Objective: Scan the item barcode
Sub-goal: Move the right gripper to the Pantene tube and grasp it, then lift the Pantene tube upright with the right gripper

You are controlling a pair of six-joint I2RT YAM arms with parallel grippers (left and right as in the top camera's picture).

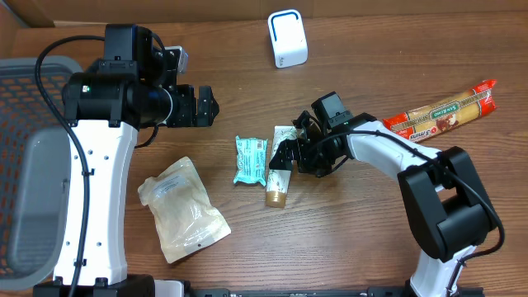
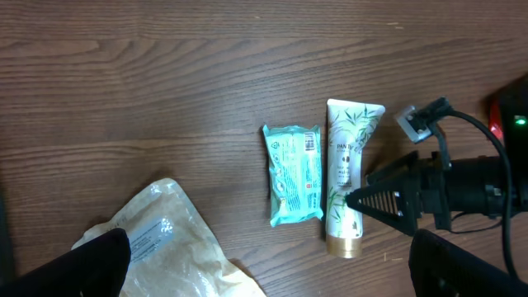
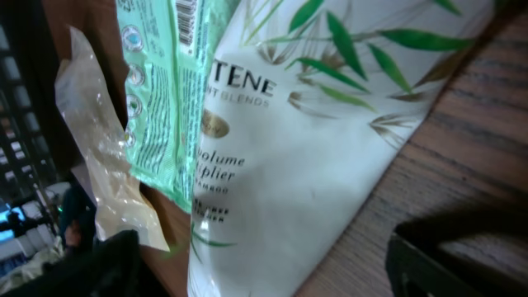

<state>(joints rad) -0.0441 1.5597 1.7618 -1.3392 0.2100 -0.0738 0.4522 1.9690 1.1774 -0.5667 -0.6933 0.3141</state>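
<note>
**Right pincer spread at the shampoo tube**

The white plastic tube with green leaf print and a gold cap lies flat near the middle of the wooden table, with its cap toward 6 o'clock in the overhead view. The right pincer is low over the tube. Its fingers are apart, and whether they touch the tube cannot be told.

A mint-green foil packet lies just beside the tube at 9 o'clock, and a clear pouch of tan powder lies at 8 o'clock. The white box with a blue rim stands at 12 o'clock, well apart. A long red and tan packet lies at 2 o'clock.

The left pincer hovers at 10 o'clock, spread wide and holding nothing, near the grey mesh basket.
</note>
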